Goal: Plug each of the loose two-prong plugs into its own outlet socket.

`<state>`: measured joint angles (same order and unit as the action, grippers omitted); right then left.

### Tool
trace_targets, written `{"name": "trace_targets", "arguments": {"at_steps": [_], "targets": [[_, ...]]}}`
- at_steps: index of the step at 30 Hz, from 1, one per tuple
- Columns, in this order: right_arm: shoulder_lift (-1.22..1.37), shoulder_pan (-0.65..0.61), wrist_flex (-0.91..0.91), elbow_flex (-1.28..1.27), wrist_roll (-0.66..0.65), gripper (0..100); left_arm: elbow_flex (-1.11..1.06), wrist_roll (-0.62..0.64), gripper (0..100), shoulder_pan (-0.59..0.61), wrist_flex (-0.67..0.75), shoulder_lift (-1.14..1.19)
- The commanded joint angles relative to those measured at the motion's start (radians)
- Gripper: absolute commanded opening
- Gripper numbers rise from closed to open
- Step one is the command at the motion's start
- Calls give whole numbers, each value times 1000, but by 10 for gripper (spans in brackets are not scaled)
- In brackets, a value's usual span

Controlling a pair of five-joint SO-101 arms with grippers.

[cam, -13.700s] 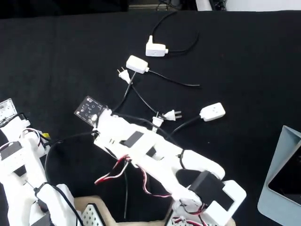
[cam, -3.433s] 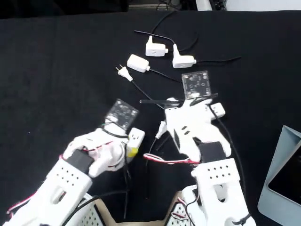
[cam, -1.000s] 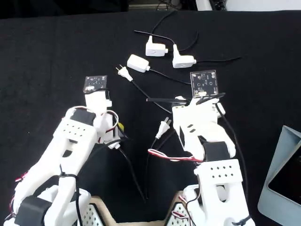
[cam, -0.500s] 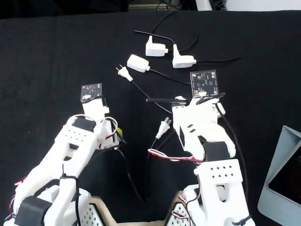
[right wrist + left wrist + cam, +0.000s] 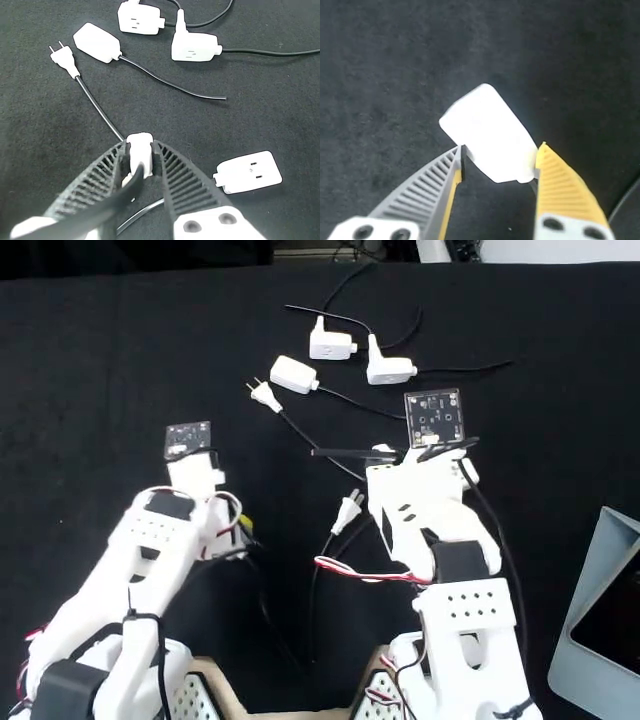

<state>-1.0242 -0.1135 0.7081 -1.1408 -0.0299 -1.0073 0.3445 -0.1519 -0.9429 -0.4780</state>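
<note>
at left of centre, entry one: your left gripper, jaws clamped on a white outlet socket; over the last few seconds it has swung leftward. entry two, near centre: right gripper, now still, jaws pinching a white plug. the gap between them has widened, so mating looks some way off. socket slots and held-plug prongs are hidden from you.
</note>
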Motion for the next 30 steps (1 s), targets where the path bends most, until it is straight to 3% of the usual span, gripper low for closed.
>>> {"name": "trace_targets", "arguments": {"at_steps": [1, 5, 11, 23, 30], "targets": [[-19, -15, -18, 50, -11, 14, 39, -61, 242, 65, -20, -20], [-19, -15, -18, 50, -11, 14, 84, -61, 243, 51, -115, -11], [-19, -15, -18, 50, -11, 14, 79, -57, 243, 45, -101, -9], [-19, -15, -17, 42, -11, 14, -79, -64, 244, 47, 192, -9], [-19, -15, -17, 42, -11, 14, -70, -361, 238, 51, 203, -9]]}}
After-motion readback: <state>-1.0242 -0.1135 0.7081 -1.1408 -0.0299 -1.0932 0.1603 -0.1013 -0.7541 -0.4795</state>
